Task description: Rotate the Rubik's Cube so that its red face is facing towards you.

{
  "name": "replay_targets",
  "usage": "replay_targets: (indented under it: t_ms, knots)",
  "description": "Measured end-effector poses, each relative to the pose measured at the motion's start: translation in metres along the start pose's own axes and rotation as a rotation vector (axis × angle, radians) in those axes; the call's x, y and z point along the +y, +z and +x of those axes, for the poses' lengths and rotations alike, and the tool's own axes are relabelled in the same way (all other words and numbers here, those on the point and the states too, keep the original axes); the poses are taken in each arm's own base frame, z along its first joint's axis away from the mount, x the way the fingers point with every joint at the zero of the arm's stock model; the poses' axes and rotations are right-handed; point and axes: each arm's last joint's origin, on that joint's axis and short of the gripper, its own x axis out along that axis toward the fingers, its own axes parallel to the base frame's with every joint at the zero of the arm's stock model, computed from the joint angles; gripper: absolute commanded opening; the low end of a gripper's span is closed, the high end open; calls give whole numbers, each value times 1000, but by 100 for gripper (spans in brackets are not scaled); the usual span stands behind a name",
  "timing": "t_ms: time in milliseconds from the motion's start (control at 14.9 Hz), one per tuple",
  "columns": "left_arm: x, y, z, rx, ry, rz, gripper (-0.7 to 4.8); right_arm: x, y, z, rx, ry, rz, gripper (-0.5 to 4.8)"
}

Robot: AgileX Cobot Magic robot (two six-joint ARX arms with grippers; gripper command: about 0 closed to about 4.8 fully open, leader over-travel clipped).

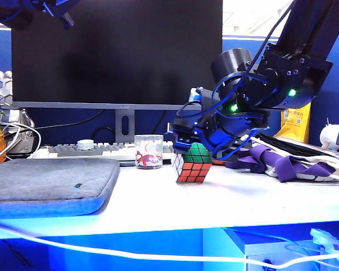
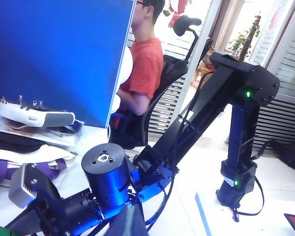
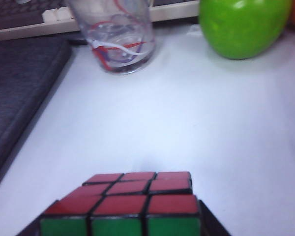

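1. The Rubik's Cube (image 1: 192, 164) stands on the white desk (image 1: 158, 197) near the middle of the exterior view, slightly tilted. The red face (image 1: 195, 171) is turned towards that camera, a green face sits above it, and a white face shows at 9 o'clock.
2. The right arm comes down from 1 o'clock in the exterior view, its black-and-blue wrist bent so that the right end effector (image 1: 187, 142) reaches the cube from behind and above.
3. The right end effector's fingers bracket the cube's upper part; they stand spread fairly wide, and the views do not settle whether they press the cube or only flank it.
4. In the right wrist view the cube (image 3: 125, 206) fills the near edge, red squares (image 3: 132, 189) facing up into the lens and a green row nearest the camera. A dark finger edge shows at each lower corner beside the cube.
5. A clear plastic cup (image 1: 148, 151) stands on the desk at 9 o'clock of the cube, well apart. A grey padded sleeve (image 1: 48, 180) lies farther out in the same direction.
6. A keyboard (image 1: 96, 151) and a dark monitor (image 1: 116, 53) sit behind the cup at 12 o'clock.
7. The left end effector shows at the bottom edge of the left wrist view; by its record it is pressed together. The left wrist camera looks across at the right arm (image 2: 108, 179).
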Motion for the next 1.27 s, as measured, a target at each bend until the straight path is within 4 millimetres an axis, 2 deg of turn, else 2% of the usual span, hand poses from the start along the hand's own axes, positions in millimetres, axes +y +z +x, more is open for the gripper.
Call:
replay_targets:
  t_ms: [67, 470, 537, 671, 872, 939, 1073, 1274]
  knots:
    - [0, 0, 0, 0, 0, 0, -6, 0, -2, 0, 22, 5, 7, 479]
    - [0, 0, 0, 0, 0, -1, -6, 0, -1, 1, 37, 25, 9, 479]
    - [0, 0, 0, 0, 0, -2, -6, 2, 9, 6, 73, 16, -12, 479]
    - [0, 0, 0, 0, 0, -4, -6, 6, 50, 16, 198, 40, -109, 479]
    - [0, 0, 0, 0, 0, -4, -6, 3, 146, 17, 296, 80, -115, 479]
    - [0, 0, 0, 0, 0, -4, -6, -5, 162, 21, 349, 89, -91, 479]
    - [0, 0, 3, 1, -7, -4, -6, -17, 168, 31, 523, 90, -31, 479]
    - [0, 0, 6, 3, -16, -5, -6, -12, 159, 40, 671, 133, 8, 479]
